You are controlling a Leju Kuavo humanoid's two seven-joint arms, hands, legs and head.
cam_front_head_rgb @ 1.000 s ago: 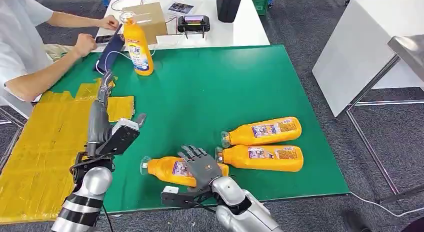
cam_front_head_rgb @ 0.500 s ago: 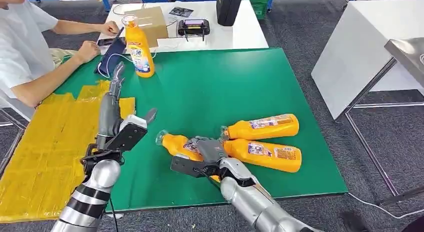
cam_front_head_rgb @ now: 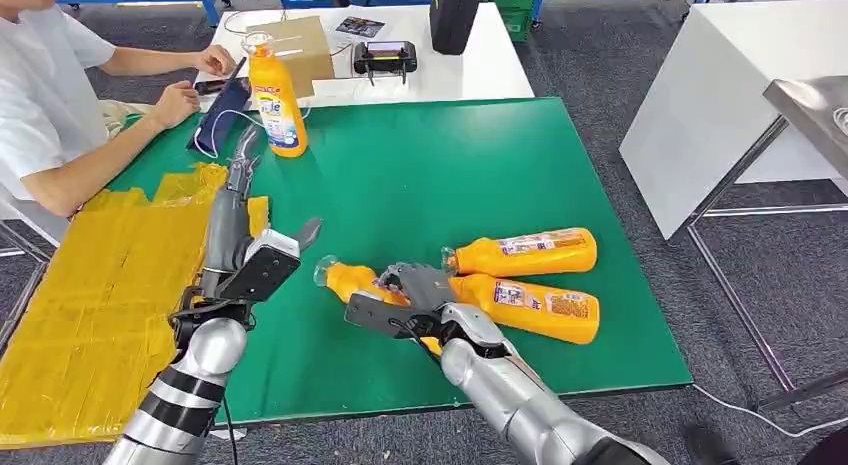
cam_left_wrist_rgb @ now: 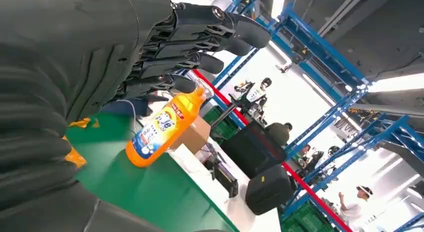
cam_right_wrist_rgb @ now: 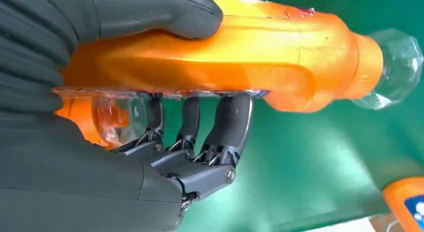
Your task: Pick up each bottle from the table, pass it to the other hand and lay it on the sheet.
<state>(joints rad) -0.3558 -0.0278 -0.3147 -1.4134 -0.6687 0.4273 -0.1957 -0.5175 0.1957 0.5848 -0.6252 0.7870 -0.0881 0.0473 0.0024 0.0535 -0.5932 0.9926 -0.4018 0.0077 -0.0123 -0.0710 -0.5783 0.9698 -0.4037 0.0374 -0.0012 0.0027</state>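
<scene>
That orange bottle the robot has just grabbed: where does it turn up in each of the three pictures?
Head view: the held bottle is low in the middle, clear cap toward the left hand, gripped by the right hand.
Left wrist view: not in it; the bottle there is the upright bottle.
Right wrist view: it runs across the upper part, thumb over it.
Shared landmark: the green table top.

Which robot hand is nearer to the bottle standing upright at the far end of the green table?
Left. The left robot hand reaches toward the upright bottle, just short of it; the right robot hand grips a lying bottle at the near side.
</scene>
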